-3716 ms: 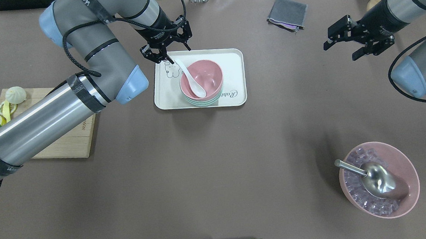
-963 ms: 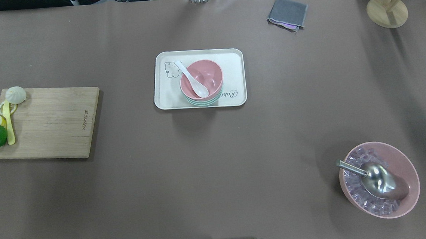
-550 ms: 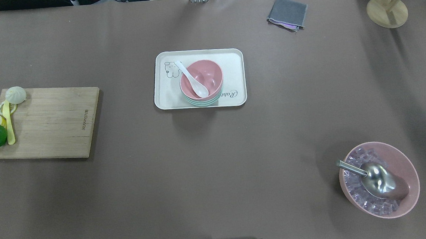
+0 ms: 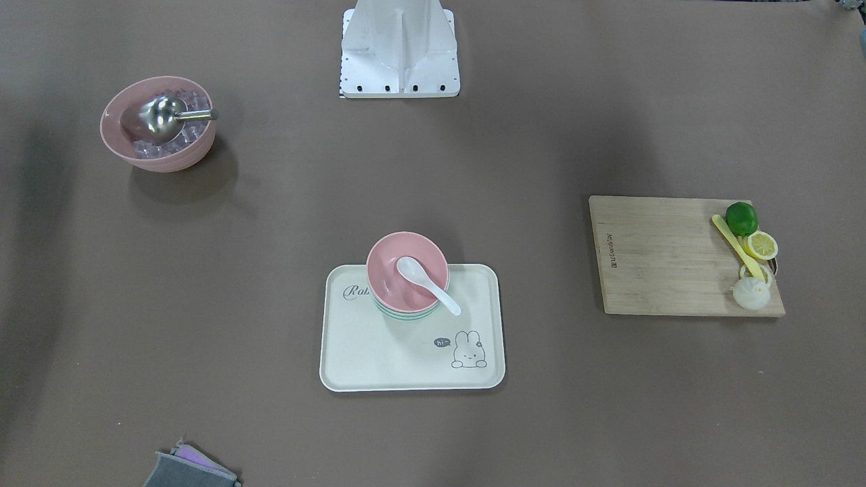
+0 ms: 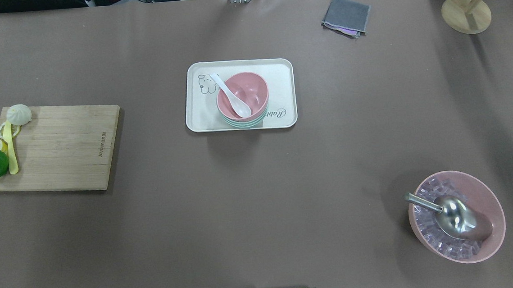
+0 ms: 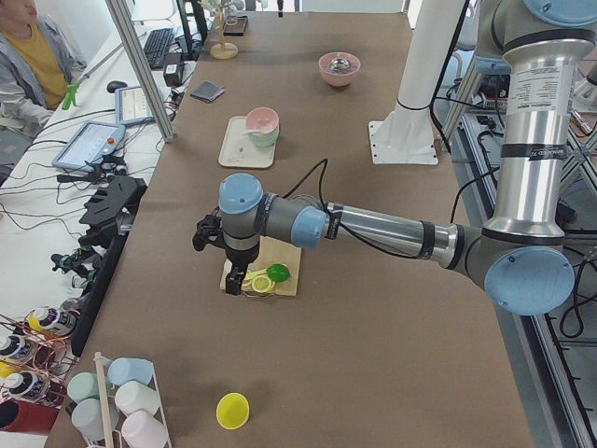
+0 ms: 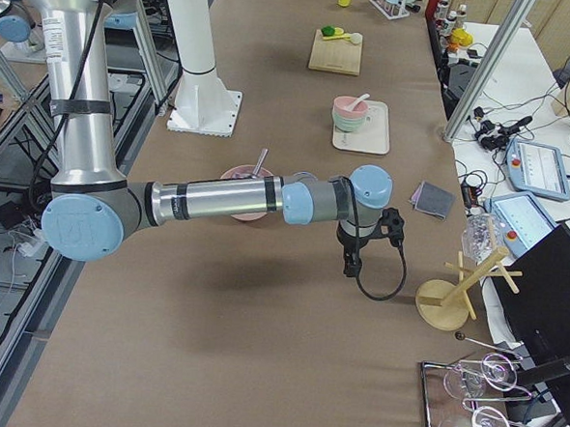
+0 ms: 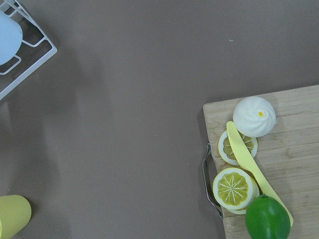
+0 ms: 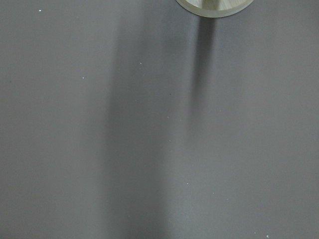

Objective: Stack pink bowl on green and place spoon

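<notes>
Spoon (image 5: pixel 230 96) in pink bowl (image 5: pixel 253 88) atop green bowl (image 5: pixel 242 123); L claw (image 6: pixel 229 273), R claw (image 7: pixel 354 262) far off, both open.

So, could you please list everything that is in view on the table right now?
tray: one, cream, mid-table
pink bowl: one, pink, stacked on the green bowl
green bowl: at least one, pale green, on the tray
spoon: one, white, in the pink bowl
ice bowl: one, pink, robot's near right
ice cubes: many, clear, in the ice bowl
scoop: one, silver, on the ice cubes
board: one, wood, robot's left
lime: one, green, on the board
lemon slices: at least two, yellow, beside the lime
knife: one, yellow, over one slice
bun: one, white, board's corner
cloth: one, grey, far right
stand: one, wood, far right corner
left claw: one, black, by the board; open
right claw: one, black, near the stand; open
</notes>
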Controlling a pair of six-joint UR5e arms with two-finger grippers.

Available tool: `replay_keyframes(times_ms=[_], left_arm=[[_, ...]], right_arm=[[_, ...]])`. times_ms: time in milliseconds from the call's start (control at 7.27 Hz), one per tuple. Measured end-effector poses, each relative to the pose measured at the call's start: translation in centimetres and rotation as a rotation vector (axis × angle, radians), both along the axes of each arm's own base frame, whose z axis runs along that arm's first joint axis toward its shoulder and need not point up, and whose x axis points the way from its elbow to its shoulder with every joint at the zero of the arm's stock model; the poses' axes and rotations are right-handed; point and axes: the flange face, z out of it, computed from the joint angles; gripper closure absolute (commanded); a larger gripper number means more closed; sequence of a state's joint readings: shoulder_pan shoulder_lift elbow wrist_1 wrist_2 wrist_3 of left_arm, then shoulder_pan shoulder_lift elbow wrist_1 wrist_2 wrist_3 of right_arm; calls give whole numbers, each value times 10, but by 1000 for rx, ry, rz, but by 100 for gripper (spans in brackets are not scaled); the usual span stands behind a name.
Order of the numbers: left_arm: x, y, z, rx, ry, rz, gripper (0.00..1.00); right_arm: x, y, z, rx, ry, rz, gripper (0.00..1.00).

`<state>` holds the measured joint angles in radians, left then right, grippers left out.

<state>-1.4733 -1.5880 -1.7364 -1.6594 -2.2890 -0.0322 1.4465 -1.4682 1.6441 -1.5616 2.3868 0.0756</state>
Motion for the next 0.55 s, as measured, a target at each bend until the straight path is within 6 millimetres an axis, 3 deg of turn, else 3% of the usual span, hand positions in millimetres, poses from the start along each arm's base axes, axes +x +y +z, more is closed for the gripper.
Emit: replay_keyframes(times_ms=[550], left_arm=[[1, 0, -5, 10, 4, 3, 2]], right_arm=[[-1, 1, -5, 2, -5, 4, 0]])
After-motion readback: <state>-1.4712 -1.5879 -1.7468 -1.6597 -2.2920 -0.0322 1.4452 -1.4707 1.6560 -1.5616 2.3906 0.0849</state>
